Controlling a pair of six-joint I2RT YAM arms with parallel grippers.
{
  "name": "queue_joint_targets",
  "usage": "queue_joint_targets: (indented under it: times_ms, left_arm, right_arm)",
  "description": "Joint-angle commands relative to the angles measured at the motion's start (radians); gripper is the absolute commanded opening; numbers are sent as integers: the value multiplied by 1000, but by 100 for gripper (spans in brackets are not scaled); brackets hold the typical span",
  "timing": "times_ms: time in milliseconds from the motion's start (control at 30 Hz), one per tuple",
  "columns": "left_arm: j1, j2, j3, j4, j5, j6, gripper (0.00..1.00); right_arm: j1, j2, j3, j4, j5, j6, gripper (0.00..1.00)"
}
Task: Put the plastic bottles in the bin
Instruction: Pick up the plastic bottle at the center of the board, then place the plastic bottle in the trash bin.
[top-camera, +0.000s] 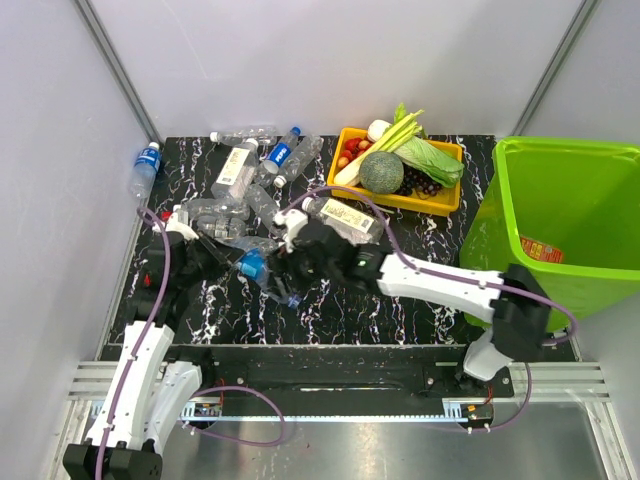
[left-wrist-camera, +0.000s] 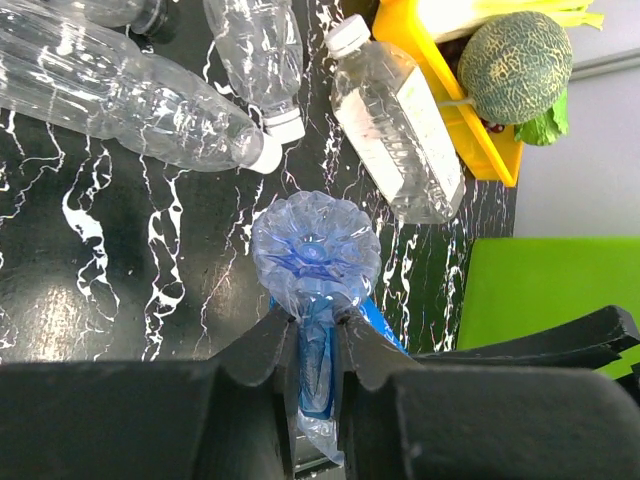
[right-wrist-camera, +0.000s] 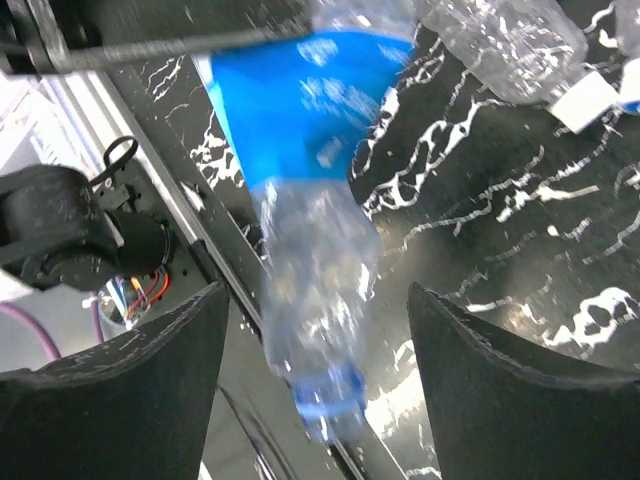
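My left gripper (left-wrist-camera: 315, 312) is shut on a crushed clear plastic bottle with a blue label (left-wrist-camera: 315, 250), squeezing its body; in the top view the gripper (top-camera: 238, 262) holds the bottle (top-camera: 253, 266) over the table's left centre. My right gripper (right-wrist-camera: 315, 345) is open, its fingers (right-wrist-camera: 150, 370) wide on either side of the same bottle's blue-capped neck end (right-wrist-camera: 315, 290) without touching it; it also shows in the top view (top-camera: 287, 290). Several more clear bottles (top-camera: 240, 170) lie at the back left. The lime-green bin (top-camera: 560, 215) stands at the far right.
A yellow tray (top-camera: 425, 205) of vegetables and fruit sits at the back centre, with a white-labelled bottle (top-camera: 345, 215) in front of it. One blue-labelled bottle (top-camera: 145, 165) lies off the table's left edge by the wall. Both grippers crowd the table's left centre.
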Motion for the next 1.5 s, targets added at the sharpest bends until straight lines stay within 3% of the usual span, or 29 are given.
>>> queue_joint_targets:
  times_ms: [0,133,300,400,433,500,567,600,733,867,1000,1133,1367,1467]
  left_arm:
    - [3,-10,-1,56,76,69,0]
    - [3,-13,1,37,70,86,0]
    - [2,-44,-13,30,2,122,0]
    - [-6,-58,-15,1,-45,156,5]
    - [-7,-64,-13,-1,-49,158,14]
    - [-12,-68,-12,27,-12,185,51]
    - [-17,-67,-3,28,19,211,92]
    - [-18,-65,4,19,16,213,99]
    - [-18,-58,28,-7,20,243,99]
    - [-26,-45,126,-65,111,326,99]
    - [-60,-42,157,-67,44,363,99]
    - [-80,-24,111,-76,-62,377,99]
    - [-86,-32,97,-67,-47,371,99]
    - [-84,-38,94,-67,-55,368,99]
  right_arm:
    - [85,132,193,-44,172,-25,75]
    - [132,226,299,-105,309,-36,64]
    - [144,261,329,-130,433,-36,29]
    - [144,255,297,-107,511,-61,16]
    - [144,252,285,-99,537,-67,12]
    - [142,240,257,-85,567,-73,3]
    - [138,223,241,-82,602,-79,0]
    - [132,214,234,-88,619,-82,0]
    - [69,125,202,-126,659,-96,0]
    - [-29,-31,149,-136,689,-134,0]
    - [-106,-195,121,-140,761,-189,0]
    - [-135,-336,136,-134,898,-318,0]
    - [-181,-544,208,-30,1202,-608,0]
    - [-215,-625,213,22,1257,-711,0]
